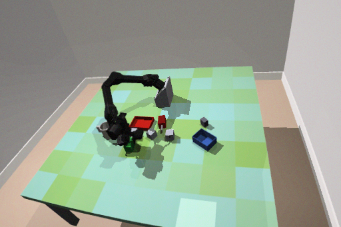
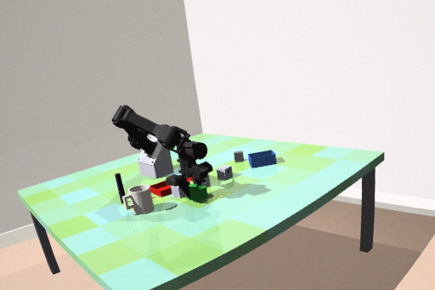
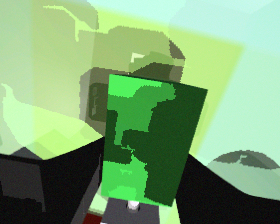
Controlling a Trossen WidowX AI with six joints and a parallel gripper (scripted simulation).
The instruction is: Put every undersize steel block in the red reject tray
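A wide bench (image 1: 133,184) (image 2: 238,210), patched in greens and pale blues, carries everything. From a pale wedge-shaped base (image 1: 164,99) (image 2: 155,165), my black arm reaches over it and bends down. The blue tray (image 1: 200,143) (image 2: 262,160) sits well apart from my work. The red reject tray (image 1: 142,117) (image 2: 163,192) (image 3: 92,219) lies near the steel blocks, probably so that a failed one has only a short trip; no block shows in its visible part. A light mug (image 1: 104,132) (image 2: 142,199) stands beside my wrist, a thing to avoid when I swing away.

My gripper (image 1: 130,138) (image 2: 189,182) (image 3: 143,141) is clamped on the green GO gauge (image 1: 129,146) (image 2: 198,193) (image 3: 141,140) by its chunky handle, presumably to leave the pin free for testing. A red piece with a pin (image 1: 162,121) lies apart. Next to the gauge is the nearest steel block (image 2: 177,191) (image 3: 131,214); the middle block (image 1: 151,134) and the far block (image 1: 169,134) (image 2: 224,173) wait in a loose row. A small dark cube (image 1: 204,122) (image 2: 239,156) sits beyond them. Smallest is a pale pin tip (image 3: 133,205) at the nearest block; I cannot tell how deep it goes.
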